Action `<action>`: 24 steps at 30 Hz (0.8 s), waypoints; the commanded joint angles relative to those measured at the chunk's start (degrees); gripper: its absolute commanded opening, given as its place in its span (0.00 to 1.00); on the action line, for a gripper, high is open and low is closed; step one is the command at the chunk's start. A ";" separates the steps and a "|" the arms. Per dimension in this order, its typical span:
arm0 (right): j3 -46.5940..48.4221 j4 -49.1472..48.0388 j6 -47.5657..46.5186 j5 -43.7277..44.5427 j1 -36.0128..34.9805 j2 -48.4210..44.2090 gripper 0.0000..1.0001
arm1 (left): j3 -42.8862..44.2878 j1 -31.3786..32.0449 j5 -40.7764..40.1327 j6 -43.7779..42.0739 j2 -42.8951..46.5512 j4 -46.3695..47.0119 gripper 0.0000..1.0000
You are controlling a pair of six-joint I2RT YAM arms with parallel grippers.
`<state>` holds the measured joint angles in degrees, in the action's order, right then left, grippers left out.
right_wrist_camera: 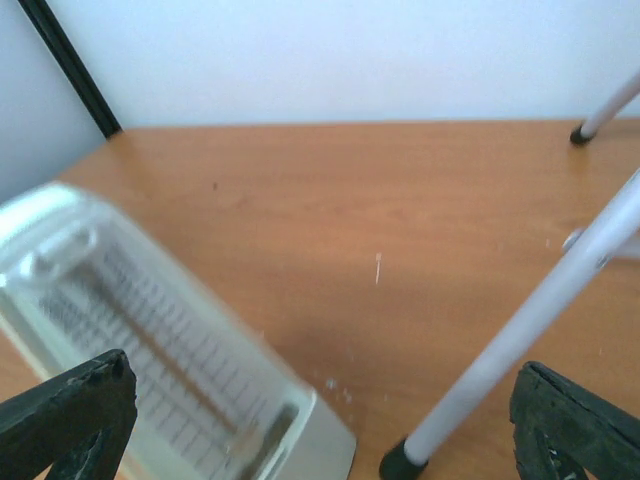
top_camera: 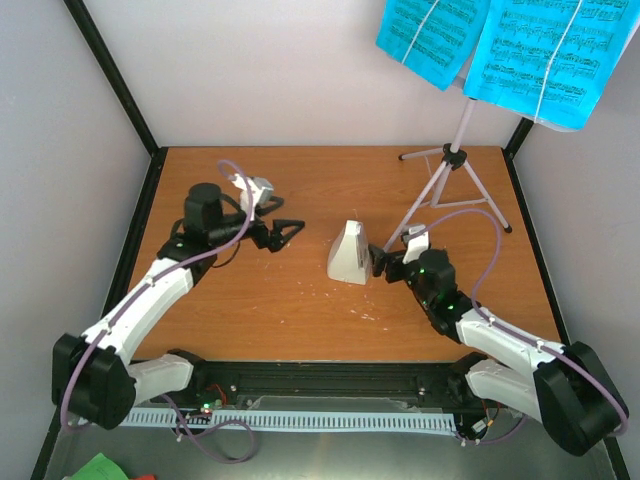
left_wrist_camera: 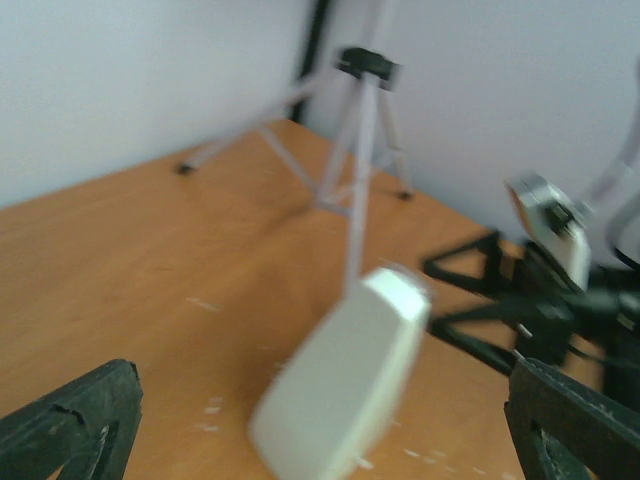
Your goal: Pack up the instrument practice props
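The fingers of both grippers are spread wide and hold nothing. The right gripper (top_camera: 382, 266) sits just right of the white pyramid metronome (top_camera: 348, 254) at the middle of the table (top_camera: 250, 320), and the left gripper (top_camera: 285, 235) hangs apart from it on the left. Judged step: approach to the metronome; next, the left fingers must straddle its tapered body squarely before closing. The lilac tripod music stand (top_camera: 452, 157) with cyan sheet-music pages (top_camera: 530, 45) stands far right.
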<state>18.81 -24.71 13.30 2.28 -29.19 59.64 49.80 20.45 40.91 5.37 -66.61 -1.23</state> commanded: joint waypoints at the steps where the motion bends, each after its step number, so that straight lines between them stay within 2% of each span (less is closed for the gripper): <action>1: -0.80 -9.15 -2.20 -14.57 7.25 -0.31 1.00 | 7.13 6.13 10.70 -3.30 -5.96 -0.59 1.00; 6: -3.33 -16.08 0.11 -20.66 10.62 1.65 1.00 | 14.27 8.57 12.10 -4.31 -15.61 -1.06 0.98; 13: -4.83 -15.48 0.59 -23.82 10.65 -2.62 1.00 | 21.37 10.57 15.15 -4.70 -28.74 0.80 0.94; 18: -5.30 -14.77 0.32 -23.27 10.68 -3.98 1.00 | 22.26 13.77 11.37 -5.77 -32.71 1.65 0.92; 24: -5.62 -14.20 -0.16 -23.02 10.70 -5.42 1.00 | 16.97 15.32 9.91 -5.01 -32.47 4.45 0.91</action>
<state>14.17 -37.95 13.39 -20.36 -18.94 56.07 68.82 34.76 51.20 1.78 -100.01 0.58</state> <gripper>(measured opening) 0.999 0.916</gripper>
